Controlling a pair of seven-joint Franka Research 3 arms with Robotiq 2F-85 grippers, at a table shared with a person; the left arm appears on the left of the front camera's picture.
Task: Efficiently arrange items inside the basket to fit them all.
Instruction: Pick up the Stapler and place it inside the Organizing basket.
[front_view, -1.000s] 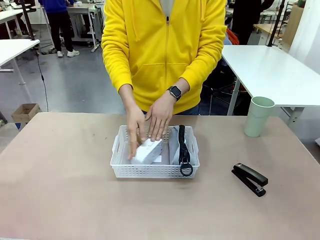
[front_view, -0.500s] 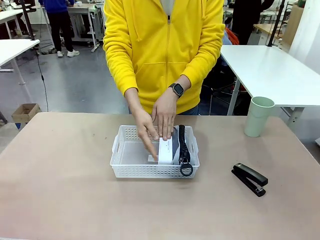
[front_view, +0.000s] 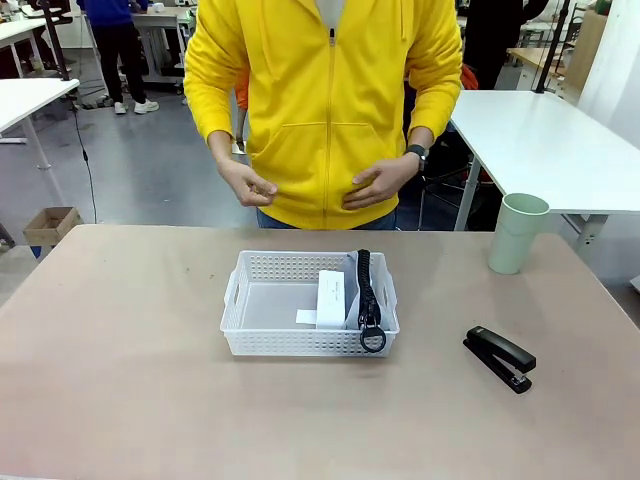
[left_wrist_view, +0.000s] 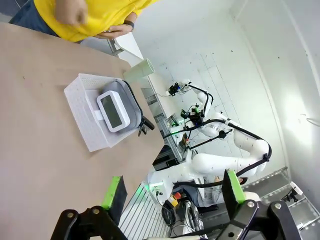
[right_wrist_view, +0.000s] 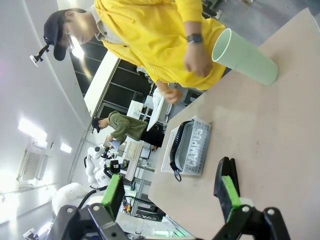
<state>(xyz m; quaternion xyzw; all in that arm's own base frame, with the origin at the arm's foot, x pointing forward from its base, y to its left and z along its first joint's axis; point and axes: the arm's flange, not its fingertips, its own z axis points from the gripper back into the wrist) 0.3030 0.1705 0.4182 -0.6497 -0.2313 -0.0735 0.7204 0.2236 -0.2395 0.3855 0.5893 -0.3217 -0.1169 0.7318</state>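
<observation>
The white perforated basket (front_view: 250, 300) sits mid-table. Inside it the grey pouch (front_view: 352, 290) stands on edge along the right wall, black zipper up, with its ring (front_view: 373, 340) over the near rim. The small white box (front_view: 331, 298) stands on edge against the pouch. The black stapler (front_view: 499, 357) lies on the table to the right, and the pale green cup (front_view: 518, 233) stands upright at far right. My left gripper (left_wrist_view: 174, 192) is open and well back from the basket (left_wrist_view: 82, 112). My right gripper (right_wrist_view: 170, 195) is open, far from the cup (right_wrist_view: 247, 57) and the basket (right_wrist_view: 204, 131).
A person in a yellow hoodie stands at the far side with both hands (front_view: 250, 185) held at the waist, off the table. The basket's left half is bare. Open tabletop (front_view: 120, 380) surrounds the basket. White tables stand behind.
The person stood the white box on edge against the pouch, then pulled both hands out of the basket and up to the waist. Neither gripper has changed.
</observation>
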